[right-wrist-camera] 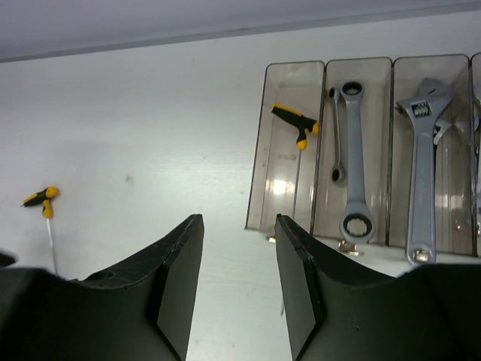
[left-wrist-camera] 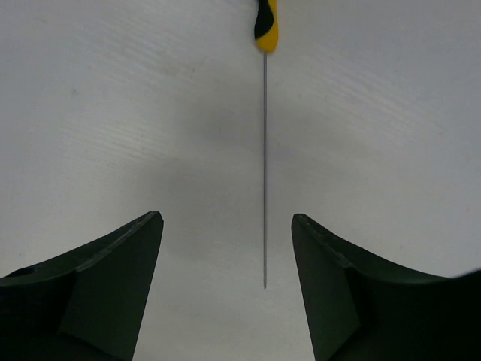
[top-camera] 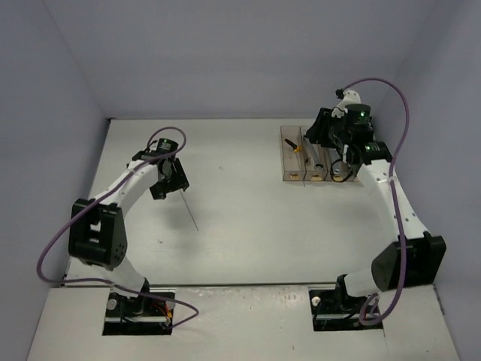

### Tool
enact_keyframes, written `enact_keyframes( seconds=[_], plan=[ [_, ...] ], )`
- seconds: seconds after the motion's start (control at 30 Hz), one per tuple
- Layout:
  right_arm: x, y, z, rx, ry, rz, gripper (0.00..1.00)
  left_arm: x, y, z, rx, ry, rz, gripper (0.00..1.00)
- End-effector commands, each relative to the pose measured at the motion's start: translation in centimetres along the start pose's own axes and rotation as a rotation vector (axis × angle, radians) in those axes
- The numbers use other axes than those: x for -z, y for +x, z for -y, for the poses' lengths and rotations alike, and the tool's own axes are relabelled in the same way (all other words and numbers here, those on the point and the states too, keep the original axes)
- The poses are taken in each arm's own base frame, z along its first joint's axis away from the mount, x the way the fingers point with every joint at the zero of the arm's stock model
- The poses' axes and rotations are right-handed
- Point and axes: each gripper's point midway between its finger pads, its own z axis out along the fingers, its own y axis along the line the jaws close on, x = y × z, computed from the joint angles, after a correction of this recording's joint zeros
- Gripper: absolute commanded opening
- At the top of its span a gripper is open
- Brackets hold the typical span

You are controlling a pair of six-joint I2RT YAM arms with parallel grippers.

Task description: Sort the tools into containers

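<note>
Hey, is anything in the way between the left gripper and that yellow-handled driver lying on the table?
Nothing visible. The left gripper is open, and the driver lies on the table with its thin rod pointing straight into the gap between the jaws.

I count two yellow-handled drivers, the loose driver (left-wrist-camera: 264,150) and the boxed driver (right-wrist-camera: 298,124). I count two ring wrenches, the big wrench (right-wrist-camera: 353,159) and the small wrench (right-wrist-camera: 335,135), at least two spanners, and four bins (right-wrist-camera: 274,203), the last only an edge
</note>
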Motion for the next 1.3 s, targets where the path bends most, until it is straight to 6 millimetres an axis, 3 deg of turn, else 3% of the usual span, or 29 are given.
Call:
enact_keyframes(
  seconds=[0.0,0.2,0.43,0.63,0.73,0.83,0.97,1.03,1.13,1.27],
  plan=[
    [2.8,3.4,-1.1,-0.021,-0.057,-0.027,0.41,-2.0,-5.1,2.0,0.047,0.017,0.088,0.59],
    [6.5,6.0,-2.2,-0.052,-0.126,-0.028,0.44,-5.0,-8.1,3.2,0.044,0.004,0.103,0.52],
    [8.4,7.2,-3.0,-0.052,-0.170,-0.033,0.45,-8.7,-9.3,3.2,0.061,-0.024,0.070,0.47],
    [8.5,7.7,-3.0,-0.052,-0.174,-0.051,0.46,-10.2,-8.7,3.1,0.056,-0.042,0.039,0.26],
    [8.2,7.9,-3.2,-0.053,-0.187,-0.065,0.47,-10.2,-8.0,3.1,0.066,-0.036,0.022,0.04],
    [7.8,8.2,-3.8,-0.051,-0.205,-0.084,0.47,-7.8,-8.4,3.7,0.076,0.011,0.051,0.00],
    [7.1,8.8,-5.2,-0.024,-0.233,-0.117,0.47,-3.0,-9.4,5.1,0.094,0.116,0.110,0.00],
    [6.5,9.6,-7.0,0.021,-0.249,-0.143,0.47,0.4,-9.6,6.5,0.120,0.214,0.131,0.00],
    [5.6,10.9,-10.0,0.073,-0.298,-0.189,0.47,4.0,-8.9,8.6,0.117,0.326,0.144,0.00],
    [4.9,11.5,-14.2,0.128,-0.356,-0.206,0.46,9.0,-6.7,12.4,0.062,0.481,0.176,0.00]
  ],
)
